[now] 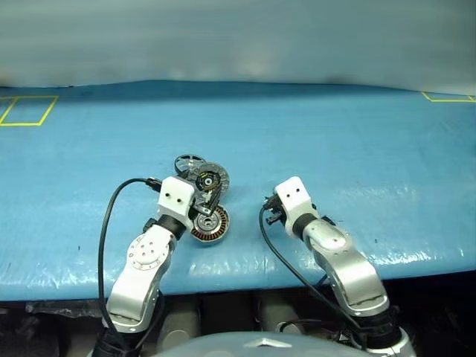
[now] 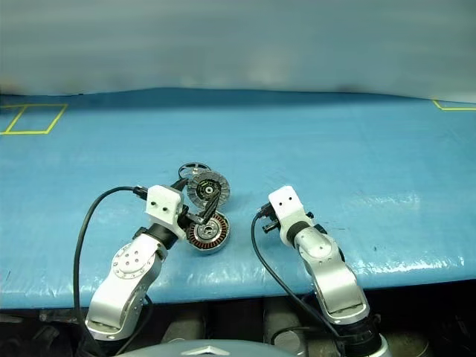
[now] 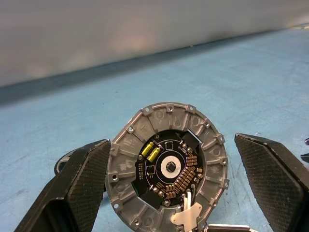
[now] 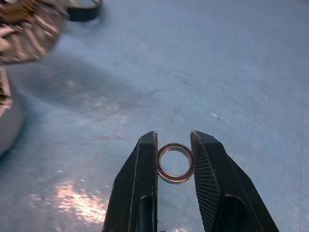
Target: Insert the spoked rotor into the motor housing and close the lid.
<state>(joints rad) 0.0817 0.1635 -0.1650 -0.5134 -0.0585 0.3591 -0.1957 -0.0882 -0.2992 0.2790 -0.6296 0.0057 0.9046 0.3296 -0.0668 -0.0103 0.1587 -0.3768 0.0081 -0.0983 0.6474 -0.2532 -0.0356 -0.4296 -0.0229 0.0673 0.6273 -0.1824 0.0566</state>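
The lid (image 1: 211,180), a grey disc with a pale segmented ring and black centre, stands tilted on the blue table, its segmented face towards my left wrist camera. My left gripper (image 3: 171,145) is open, one finger on each side of the lid (image 3: 169,164). The motor housing (image 1: 211,224), with copper windings, lies just in front of the lid. The spoked rotor (image 1: 188,162), a thin dark wheel, lies just behind it. To the right of these parts, my right gripper (image 4: 175,140) is shut on a small metal ring (image 4: 175,163), held a little above the table.
The blue table (image 1: 357,149) has yellow tape marks at its far left (image 1: 27,110) and far right (image 1: 446,97) corners. Its front edge (image 1: 245,286) runs just below both arms. Black cables loop beside each wrist.
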